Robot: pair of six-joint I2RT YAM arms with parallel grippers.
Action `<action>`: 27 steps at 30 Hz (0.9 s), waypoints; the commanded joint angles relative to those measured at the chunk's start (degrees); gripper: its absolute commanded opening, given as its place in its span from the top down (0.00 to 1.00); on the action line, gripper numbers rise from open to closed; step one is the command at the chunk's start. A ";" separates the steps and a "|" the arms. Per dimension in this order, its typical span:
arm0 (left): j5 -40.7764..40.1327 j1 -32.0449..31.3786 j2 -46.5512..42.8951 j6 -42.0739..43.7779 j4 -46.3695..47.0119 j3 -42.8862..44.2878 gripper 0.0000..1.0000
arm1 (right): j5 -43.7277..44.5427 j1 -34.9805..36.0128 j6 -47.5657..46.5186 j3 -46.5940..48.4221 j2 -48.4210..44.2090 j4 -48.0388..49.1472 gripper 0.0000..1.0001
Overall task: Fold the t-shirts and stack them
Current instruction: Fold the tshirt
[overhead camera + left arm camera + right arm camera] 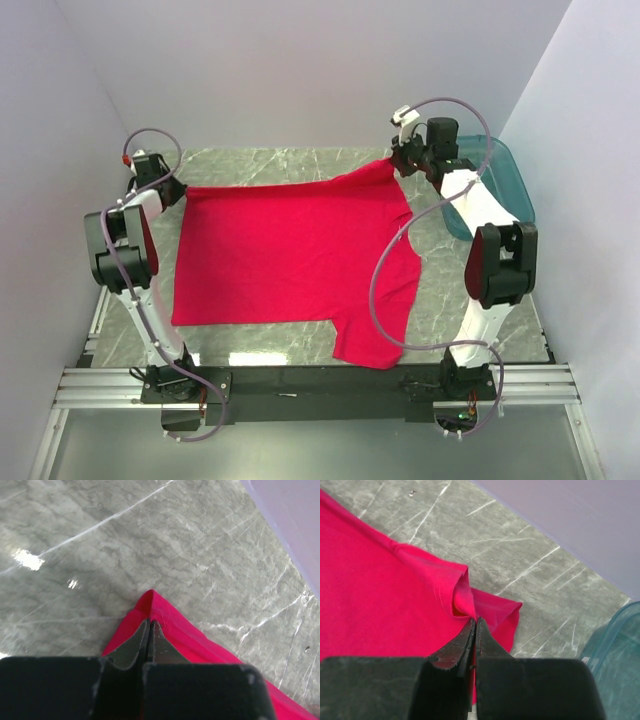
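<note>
A bright red t-shirt (290, 255) lies spread across the marble table, one sleeve hanging toward the near edge at the right. My left gripper (172, 188) is shut on the shirt's far left corner (152, 605), with cloth pinched between the fingertips. My right gripper (400, 160) is shut on the far right corner, where the red cloth (465, 597) bunches into a fold at the tips. Both corners are held near the back, the left just above the table and the right higher.
A teal see-through plastic tub (495, 185) stands at the far right, partly under the right arm; its rim shows in the right wrist view (615, 645). The white back wall is close behind both grippers. The marble tabletop (290, 165) is bare behind the shirt.
</note>
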 commanded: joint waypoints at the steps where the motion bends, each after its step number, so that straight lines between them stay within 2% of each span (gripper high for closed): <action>1: 1.10 0.56 -4.53 1.81 3.04 -2.55 1.00 | -0.96 -0.44 0.79 -2.17 -5.44 3.23 1.00; 27: 2.77 2.32 -9.36 2.60 3.31 -7.12 1.00 | -1.31 -0.88 0.53 -13.60 -15.99 4.72 1.00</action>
